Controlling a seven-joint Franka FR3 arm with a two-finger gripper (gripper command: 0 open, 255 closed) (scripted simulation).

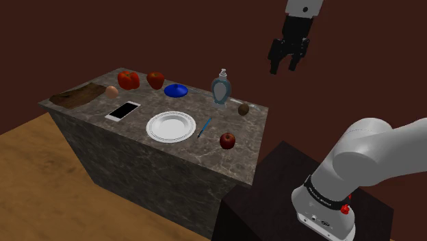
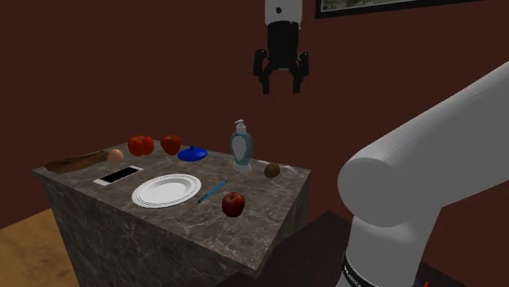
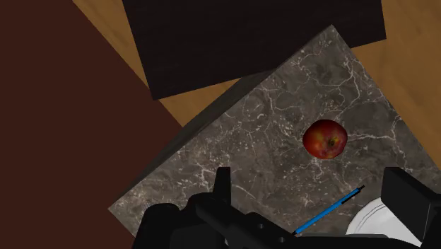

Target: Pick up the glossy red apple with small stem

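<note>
1. The black hand (image 2: 281,86) hangs high over the marble desk (image 2: 265,192). Its two fingers are apart, with nothing between them.
2. The red apple (image 2: 233,204) sits far below the hand, near the desk's edge.
3. A blue pen (image 2: 211,192) lies just beside the apple.
4. A white plate (image 2: 166,191) sits past the pen.

White rounded arm (image 1: 373,154), black band (image 1: 320,194) near its base, small red button (image 1: 345,209), all-black two-finger claw (image 1: 285,68)

In the shoulder view the white arm (image 1: 369,154) reaches up toward the upper right from its base. The black gripper (image 1: 286,68) hangs pointing down, fingers apart and clasping nothing.
</note>
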